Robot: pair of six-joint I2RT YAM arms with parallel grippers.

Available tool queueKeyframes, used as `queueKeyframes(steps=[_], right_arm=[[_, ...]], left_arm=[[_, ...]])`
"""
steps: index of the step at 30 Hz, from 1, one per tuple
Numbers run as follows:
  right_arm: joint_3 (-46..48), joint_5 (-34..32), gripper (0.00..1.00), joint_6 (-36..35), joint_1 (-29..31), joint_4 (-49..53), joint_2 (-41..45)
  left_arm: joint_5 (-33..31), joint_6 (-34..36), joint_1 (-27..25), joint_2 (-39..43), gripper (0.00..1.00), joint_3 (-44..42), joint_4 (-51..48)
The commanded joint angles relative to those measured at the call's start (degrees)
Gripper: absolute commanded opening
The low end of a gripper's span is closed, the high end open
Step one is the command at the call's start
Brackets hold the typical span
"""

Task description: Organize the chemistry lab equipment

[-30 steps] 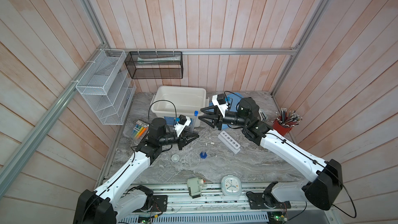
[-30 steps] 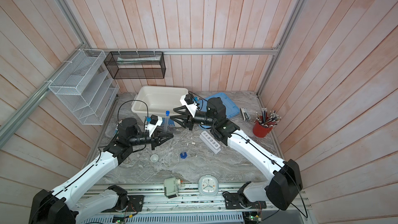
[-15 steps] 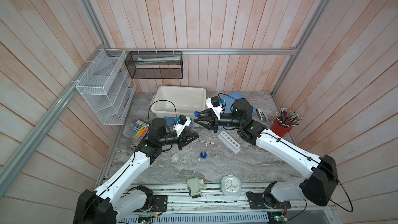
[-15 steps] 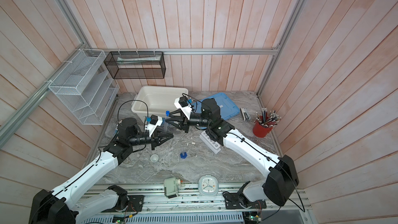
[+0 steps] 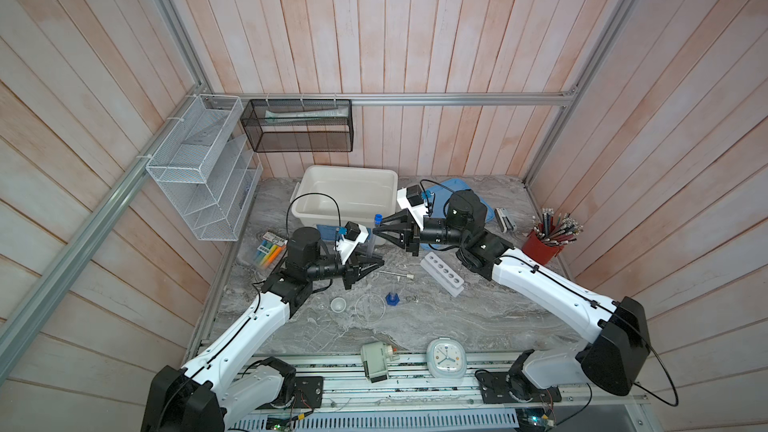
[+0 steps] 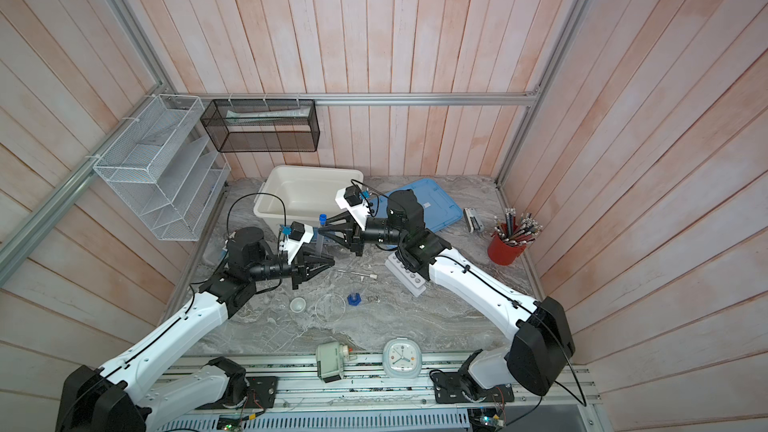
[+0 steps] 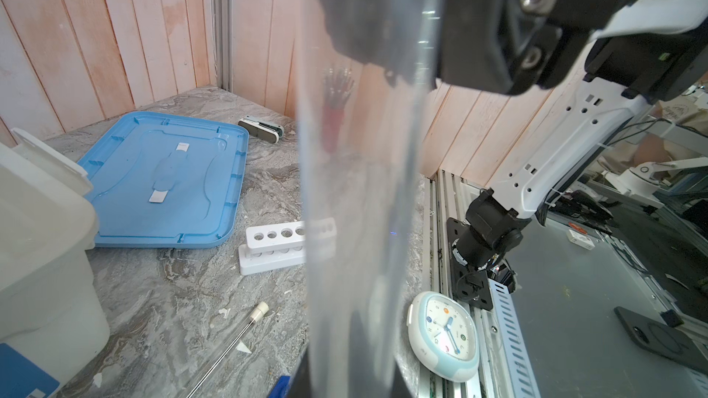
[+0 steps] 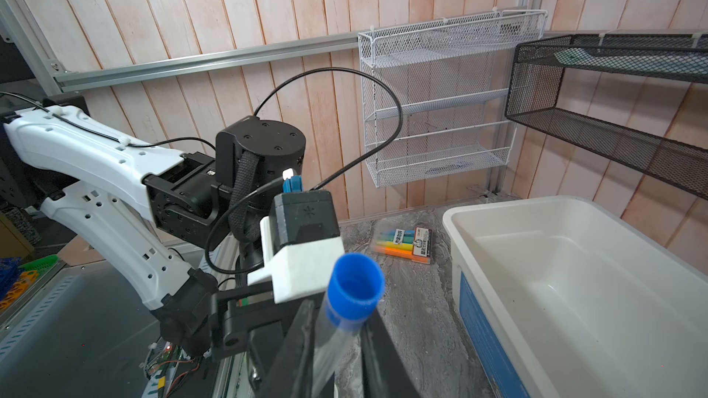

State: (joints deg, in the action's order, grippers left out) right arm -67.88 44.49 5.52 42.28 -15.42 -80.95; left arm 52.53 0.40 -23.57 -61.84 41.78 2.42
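Observation:
A clear blue-capped tube stands tilted above the table. My left gripper is shut on its lower end; in the left wrist view the tube fills the middle, and my left gripper shows only at the frame's edge. My right gripper is still part open around the same tube just below its blue cap. On the table lie a white-capped tube, a white rack, a blue-based cylinder, a clear dish and a small cup.
A white bin stands right behind the grippers, with a blue lid beside it. A stapler and a red pencil cup sit at the right. Highlighters lie at the left. A clock and a grey device are at the front edge.
My right gripper has moved left to the top of the tube and narrowed its jaws around it. The left arm and the tube have stayed where they were.

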Motion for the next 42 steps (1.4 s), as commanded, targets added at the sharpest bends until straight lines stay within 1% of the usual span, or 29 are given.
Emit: queueKeyframes(steps=[1, 5, 9, 11, 17, 21, 23, 24, 25, 26, 27, 29, 31, 34, 36, 39, 42], right_arm=[[-1.46, 0.9, 0.28, 0.63, 0.43, -2.17, -0.79], [-1.56, 0.95, 0.31, 0.81, 0.6, -2.36, -0.7], [-1.61, 0.95, 0.29, 0.64, 0.61, -2.25, -0.88], [-1.78, 0.99, 0.27, 0.63, 0.61, -2.19, -0.95], [-1.89, 0.95, 0.15, 1.07, 0.61, -2.25, -1.28], [-1.96, 0.91, 0.09, 1.16, 0.61, -1.96, -1.28], [-2.0, 0.48, 0.07, 1.13, 0.61, -1.81, -1.17], [-1.98, 0.14, 0.07, 1.07, 0.61, -1.59, -1.09], [-2.0, -0.32, 0.07, 0.94, 0.61, -1.35, -1.01], [-1.87, -0.9, 0.06, 0.77, 0.61, -1.12, -0.97], [-2.0, -1.84, 0.06, 0.64, 0.59, -0.87, -0.71], [-1.76, -3.66, 0.06, 0.31, 0.61, -0.43, -0.38], [-1.8, -6.53, 0.06, -0.17, 0.61, 0.39, 0.07], [-2.09, -13.12, 0.06, -1.81, 0.59, 3.03, 0.9], [-1.87, -18.29, 0.06, -3.19, 0.6, 5.47, 1.84], [-0.35, -25.6, 0.06, -4.58, 0.36, 8.22, 3.96], [2.79, -30.19, 0.06, -3.93, -0.97, 9.78, 6.95]], left_arm=[[0.64, 0.65, -0.41, 0.67, 0.08, -0.58, 0.04], [0.55, 0.8, -0.55, 0.67, 0.08, -0.51, -0.2], [0.55, 0.91, -0.6, 0.67, 0.07, -0.47, -0.31], [0.5, 0.94, -0.6, 0.58, 0.07, -0.38, -0.39], [0.11, 1.09, -0.6, 0.6, 0.08, -0.36, -0.48], [-0.19, 1.09, -0.6, 0.58, 0.17, -0.35, -0.48], [-0.42, 1.09, -0.6, 0.67, 0.28, -0.33, -0.48], [-0.5, 1.09, -0.6, 0.75, 0.36, -0.38, -0.39], [-0.55, 1.09, -0.6, 0.84, 0.47, -0.31, -0.39], [-0.67, 1.09, -0.6, 0.93, 0.53, -0.37, -0.4], [-0.9, 1.18, -0.6, 1.17, 0.58, -0.44, -0.39], [-1.42, 1.27, -0.64, 1.59, 0.63, -0.58, -0.35], [-2.06, 1.57, -0.6, 2.2, 0.65, -0.78, -0.35], [-4.33, 2.08, -0.6, 3.31, 0.66, -0.73, -0.83], [-7.14, 2.57, -0.6, 4.41, 0.67, -0.79, -1.01], [-13.61, 2.26, -0.21, 6.53, 0.67, -0.61, -0.75], [-19.77, 1.32, 0.52, 7.86, 0.67, 0.21, -0.34]])
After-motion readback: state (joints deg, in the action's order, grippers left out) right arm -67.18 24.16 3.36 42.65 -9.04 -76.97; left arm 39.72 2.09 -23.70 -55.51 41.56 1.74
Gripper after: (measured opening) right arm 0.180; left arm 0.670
